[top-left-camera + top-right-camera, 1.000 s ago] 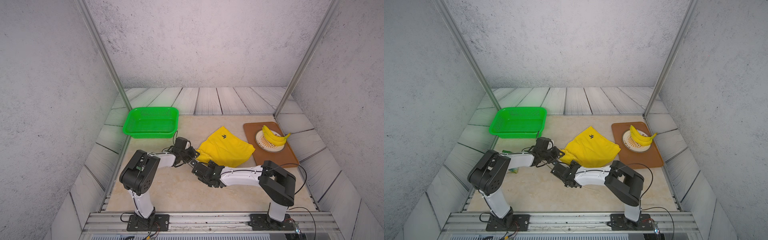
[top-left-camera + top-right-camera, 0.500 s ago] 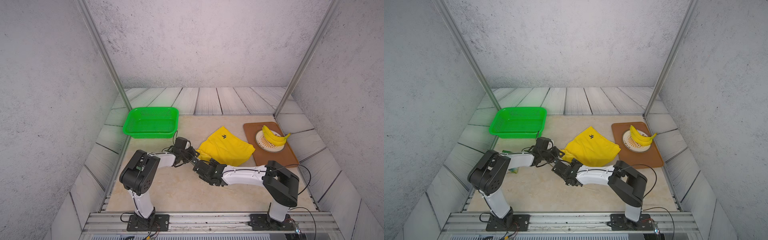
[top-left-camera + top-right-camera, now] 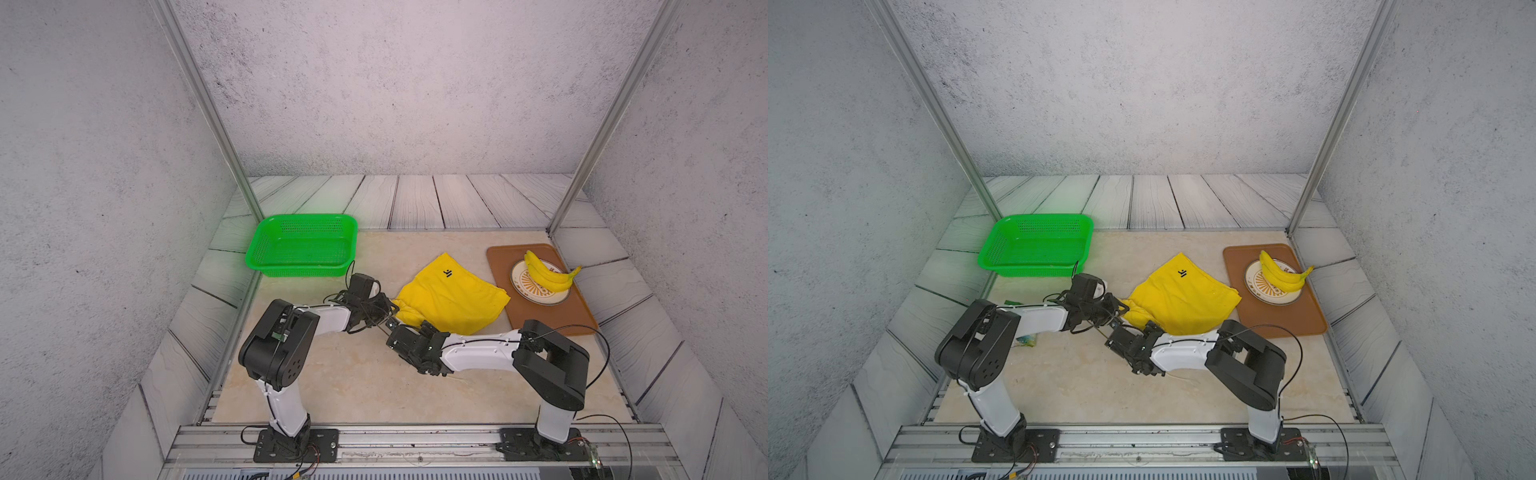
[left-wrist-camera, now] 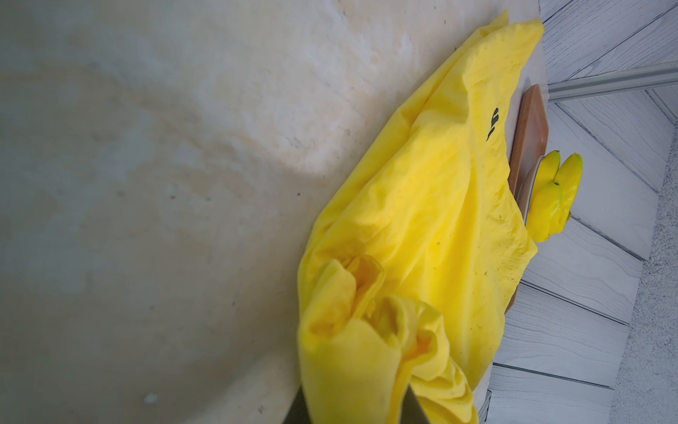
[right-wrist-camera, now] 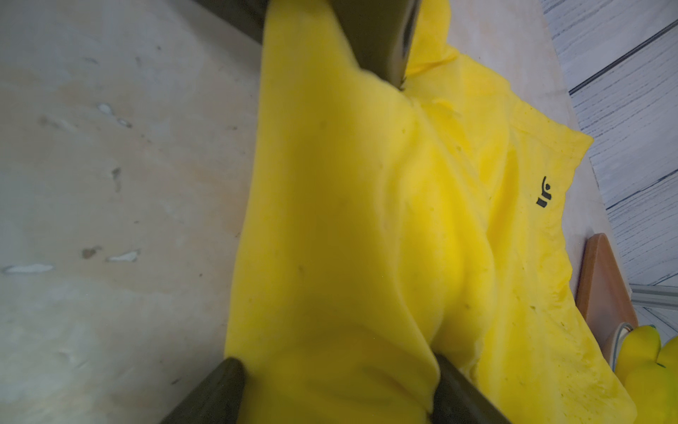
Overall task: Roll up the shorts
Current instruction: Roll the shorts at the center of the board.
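**Both tools at the near edge of the yellow shorts**

The shorts (image 3: 453,297) (image 3: 1183,297) lay on the table (image 3: 332,382) at mid-depth, right of centre. They were mostly spread flat, with the small black logo facing up near the far corner. The right edge of the cloth reached the brown tray (image 3: 574,312), where bananas (image 3: 544,274) sat on a plate (image 3: 520,287). A green basket (image 3: 303,217) stood well apart at the far left of the table.

The left tool (image 3: 392,309) (image 3: 1123,307) was at the left corner of the shorts. In the left wrist view it (image 4: 356,407) was clamped on a bunched wad of the yellow cloth (image 4: 433,220).

The right tool (image 3: 409,330) lay low at the near edge, just beside the left one. In the right wrist view its fingers (image 5: 220,385) stood wide apart on either side of a thick raised fold of the shorts (image 5: 367,220). That fold filled the gap between them and ran on to the left tool's dark fingers (image 5: 370,36). Whether the right tool (image 5: 337,389) was pressing the fold or only straddling it could not be told.
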